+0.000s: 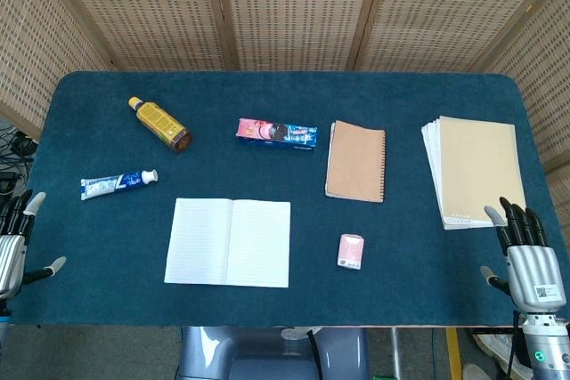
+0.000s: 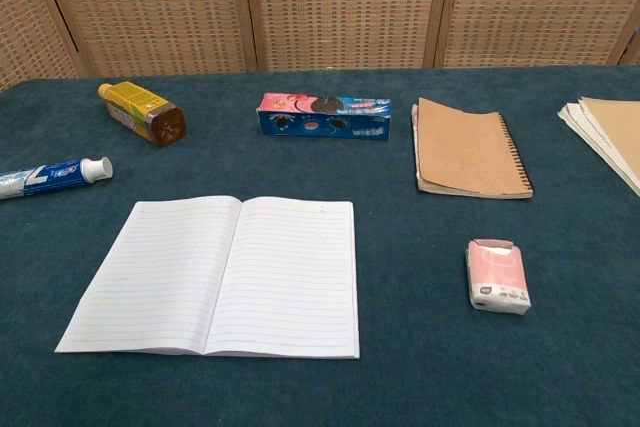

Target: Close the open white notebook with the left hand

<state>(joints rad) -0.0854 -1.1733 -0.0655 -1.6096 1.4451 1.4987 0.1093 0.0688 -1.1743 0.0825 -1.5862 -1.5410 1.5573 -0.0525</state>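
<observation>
From my seat the notebook point(image 1: 228, 243) lies open and flat on the blue table point(image 1: 107, 291), lower centre of the head view, its lined pages facing up and its spine running roughly up-and-down the frame; in the chest view it fills the lower left, nothing touching it. My left hand point(image 1: 16, 242) sits at the far left edge of the head view, low down, fingers spread apart and holding nothing, well apart from the notebook; the chest view does not show it. My right hand point(image 1: 525, 251) is at the lower right corner, fingers up and apart, also holding nothing, its fingertips just beside the lower edge of a stack of tan paper point(image 1: 472, 171) at the right side of the table. Left of that stack, right of centre, a brown spiral pad point(image 1: 356, 161) lies closed; below it, near the notebook's right page, sits a small pink tissue pack point(image 1: 351, 251). Above the notebook, at upper centre, a blue cookie box point(image 1: 277, 133) lies on its side; to the upper left a yellow bottle point(image 1: 159, 124) lies tilted on the cloth; below that, at the left, a toothpaste tube point(image 1: 118, 183) lies with its cap pointing right. Wicker screens point(image 1: 294, 6) close off the top of both views.
</observation>
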